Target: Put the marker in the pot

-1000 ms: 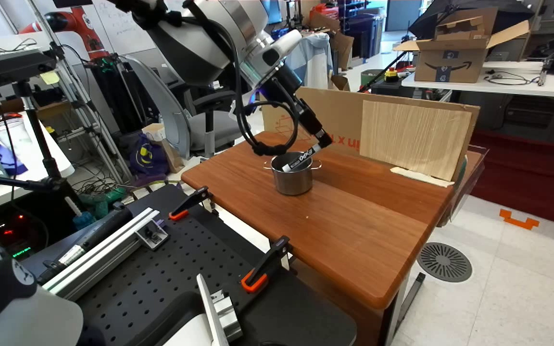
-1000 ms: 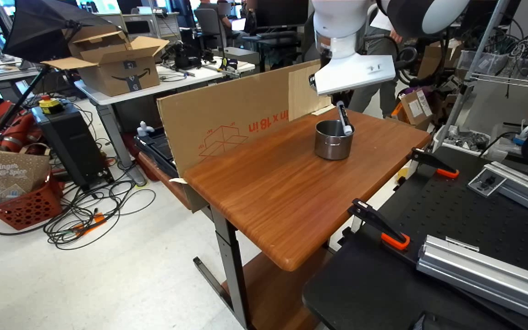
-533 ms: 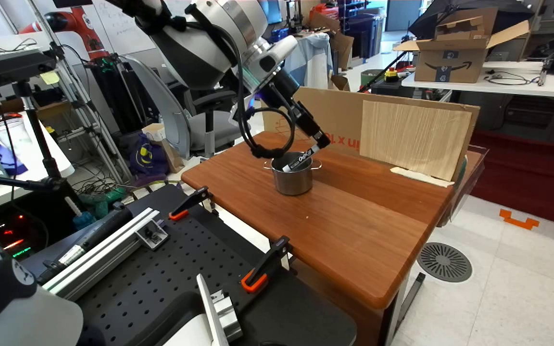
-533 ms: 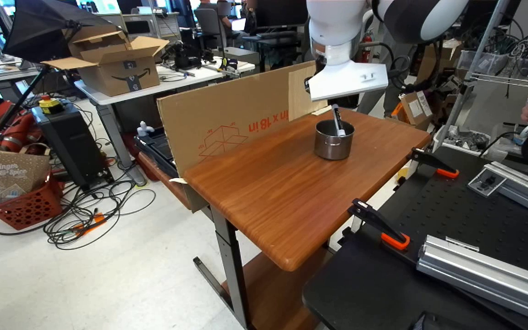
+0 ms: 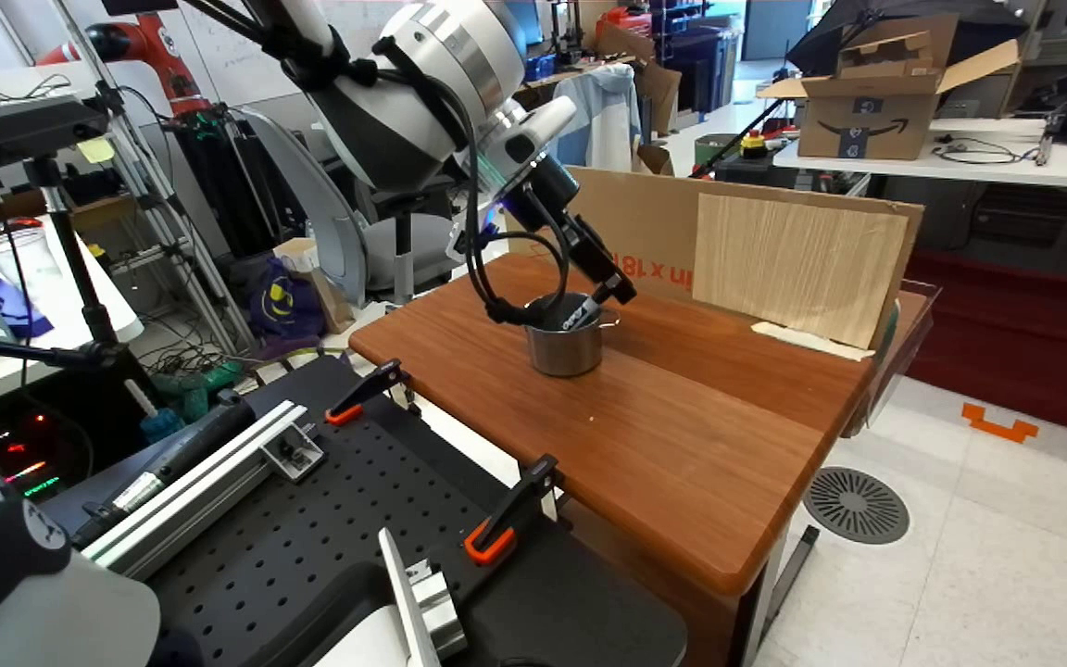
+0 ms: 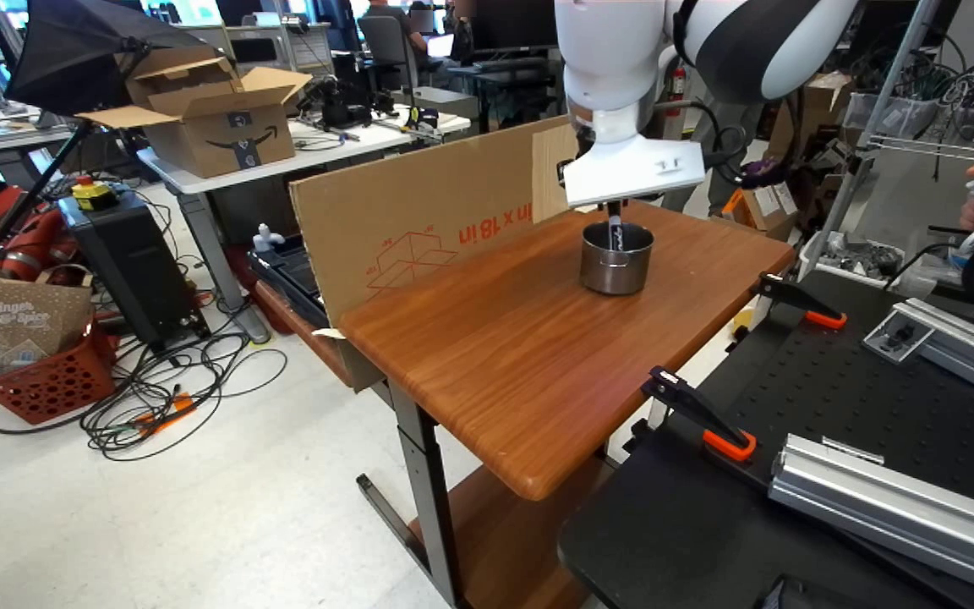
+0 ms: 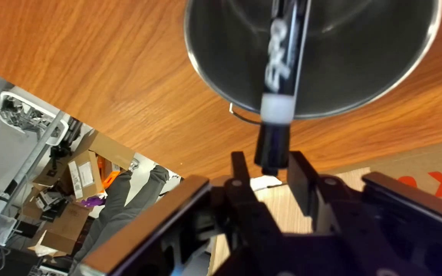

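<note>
The pot (image 5: 566, 356), a round silver metal vessel with a shiny rim, stands upright on the wooden tabletop (image 6: 495, 364). The marker (image 7: 285, 61), black with white lettering and a white band, is tilted: one end projects above the rim; the body extends into the pot, lower end hidden.

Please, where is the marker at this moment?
In the wrist view, the marker is at the upper middle, tilted: its lower part is inside the pot, its black end between the fingers of the gripper.
</note>
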`<state>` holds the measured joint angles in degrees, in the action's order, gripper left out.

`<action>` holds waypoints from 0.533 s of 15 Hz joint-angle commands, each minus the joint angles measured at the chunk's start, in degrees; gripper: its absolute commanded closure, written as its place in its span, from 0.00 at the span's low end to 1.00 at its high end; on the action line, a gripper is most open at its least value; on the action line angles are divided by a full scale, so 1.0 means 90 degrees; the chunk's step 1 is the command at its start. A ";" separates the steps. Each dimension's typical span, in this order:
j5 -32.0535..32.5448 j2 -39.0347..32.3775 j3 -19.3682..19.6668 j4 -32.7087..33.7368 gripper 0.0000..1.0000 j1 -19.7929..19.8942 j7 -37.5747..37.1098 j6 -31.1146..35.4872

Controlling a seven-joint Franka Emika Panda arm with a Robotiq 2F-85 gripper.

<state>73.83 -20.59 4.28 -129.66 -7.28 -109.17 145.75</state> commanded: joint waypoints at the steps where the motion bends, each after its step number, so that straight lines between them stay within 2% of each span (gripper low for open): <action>1: 0.0168 -0.0106 -0.0149 0.0121 0.35 0.0183 -0.0176 0.0029; 5: 0.0144 -0.0085 -0.0143 0.0157 0.05 0.0209 -0.0198 0.0042; 6: 0.0148 -0.0075 -0.0141 0.0166 0.00 0.0215 -0.0204 0.0042; 8: 0.0090 -0.0047 -0.0152 0.0175 0.00 0.0243 -0.0158 0.0048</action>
<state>73.83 -21.12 4.27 -128.48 -6.81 -109.76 145.77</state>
